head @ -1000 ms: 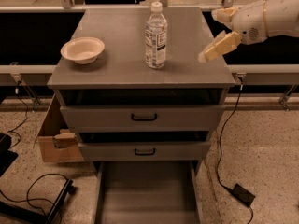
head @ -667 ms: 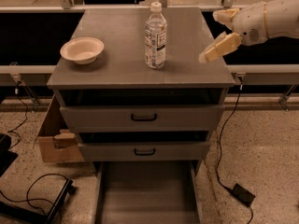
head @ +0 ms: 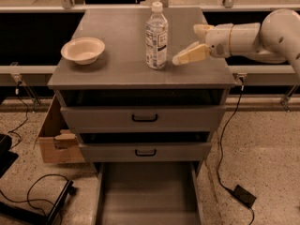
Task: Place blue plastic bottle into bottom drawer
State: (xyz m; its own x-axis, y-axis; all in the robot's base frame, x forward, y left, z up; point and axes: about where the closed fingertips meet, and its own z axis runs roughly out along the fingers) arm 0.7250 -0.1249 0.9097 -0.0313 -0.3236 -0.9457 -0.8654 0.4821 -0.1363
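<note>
— Arm (head: pixel 281 32) colour?
— Glossy white, thick and rounded, off to the right of the blue plastic bottle (head: pixel 156 36).
— And the tool (head: pixel 185 43)?
— Cream. Two tapered fingers (head: pixel 190 55), spread apart, just right of that bottle, fixed to a white wrist.

A robotics test lab: the tool (head: pixel 185 44) of a white robot arm (head: pixel 276 32), fingers spread, hangs over a grey cabinet's counter (head: pixel 117 67); loose black cables (head: pixel 219 150) and an open cardboard box (head: pixel 51 145) lie on speckled floor (head: pixel 267 139).
</note>
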